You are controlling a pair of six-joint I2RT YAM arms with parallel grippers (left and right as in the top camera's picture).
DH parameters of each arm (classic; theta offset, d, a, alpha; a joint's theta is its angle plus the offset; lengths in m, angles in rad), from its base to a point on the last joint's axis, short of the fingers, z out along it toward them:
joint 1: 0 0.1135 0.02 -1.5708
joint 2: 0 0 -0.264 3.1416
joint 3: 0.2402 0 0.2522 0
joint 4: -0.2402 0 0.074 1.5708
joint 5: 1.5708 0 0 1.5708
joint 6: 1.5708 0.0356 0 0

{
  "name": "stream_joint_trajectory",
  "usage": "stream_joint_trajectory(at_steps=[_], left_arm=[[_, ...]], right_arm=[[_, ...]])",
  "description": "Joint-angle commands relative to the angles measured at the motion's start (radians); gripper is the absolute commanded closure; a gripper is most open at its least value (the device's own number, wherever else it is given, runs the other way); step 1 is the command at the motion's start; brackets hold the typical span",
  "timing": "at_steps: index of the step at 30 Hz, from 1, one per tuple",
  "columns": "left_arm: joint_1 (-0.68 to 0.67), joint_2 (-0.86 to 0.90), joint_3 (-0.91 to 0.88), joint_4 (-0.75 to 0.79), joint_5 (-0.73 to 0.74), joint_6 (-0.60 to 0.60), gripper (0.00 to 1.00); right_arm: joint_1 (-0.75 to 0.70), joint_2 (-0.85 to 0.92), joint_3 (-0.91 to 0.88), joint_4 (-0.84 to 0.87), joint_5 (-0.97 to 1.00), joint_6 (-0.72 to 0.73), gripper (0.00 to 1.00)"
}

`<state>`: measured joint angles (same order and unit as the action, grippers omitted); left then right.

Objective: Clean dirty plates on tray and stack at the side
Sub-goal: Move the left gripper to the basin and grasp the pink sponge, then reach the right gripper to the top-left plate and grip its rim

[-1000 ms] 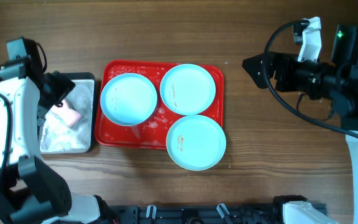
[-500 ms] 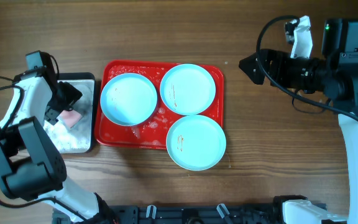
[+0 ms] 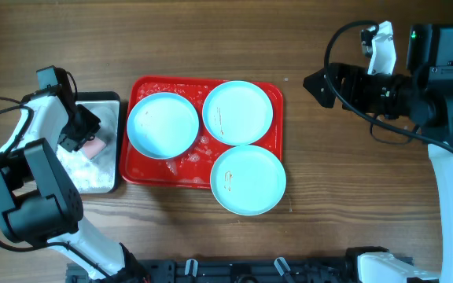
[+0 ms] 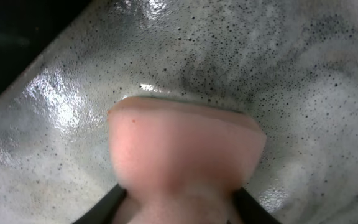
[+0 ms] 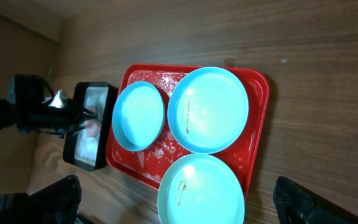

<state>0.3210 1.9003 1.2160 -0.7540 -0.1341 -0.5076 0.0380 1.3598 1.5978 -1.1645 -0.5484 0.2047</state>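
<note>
One big tabletop (image 3: 352, 189) holds the red tray (image 3: 136, 169). Two plates (image 3: 162, 124) lie in it, and a third hangs over its edge. They look light, stiff and slippery, so I should grab a rim. My right end effector (image 3: 317, 81) is wide open. My left end effector (image 3: 83, 140) squeezes the soft pink sponge (image 4: 185, 149).

Nothing legible is showing in any of the three views; no word, label, brand mark or number is coming through clearly enough to read.
</note>
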Motion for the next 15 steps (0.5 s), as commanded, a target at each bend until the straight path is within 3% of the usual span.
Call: stream_joint_trajectory(at_steps=[1,2,3,10,15], left_arm=[[0.006,0.035,-0.014,0.003,-0.006,0.002,0.79],[0.006,0.036,-0.02,0.002,-0.006,0.002,0.93],[0.006,0.036,-0.021,-0.001,-0.006,0.002,0.96],[0.006,-0.004,0.005,-0.059,0.044,0.003,0.96],[0.006,-0.151,0.106,-0.2,0.05,0.007,0.96]], right_arm=[[0.004,0.006,0.017,-0.001,0.016,0.005,0.0],[0.005,0.006,0.017,0.0,0.016,0.005,0.0],[0.008,0.007,0.017,0.0,0.016,0.008,0.0],[0.126,0.063,0.016,0.049,0.029,0.105,0.04],[0.302,0.175,0.016,0.138,0.099,0.228,0.18]])
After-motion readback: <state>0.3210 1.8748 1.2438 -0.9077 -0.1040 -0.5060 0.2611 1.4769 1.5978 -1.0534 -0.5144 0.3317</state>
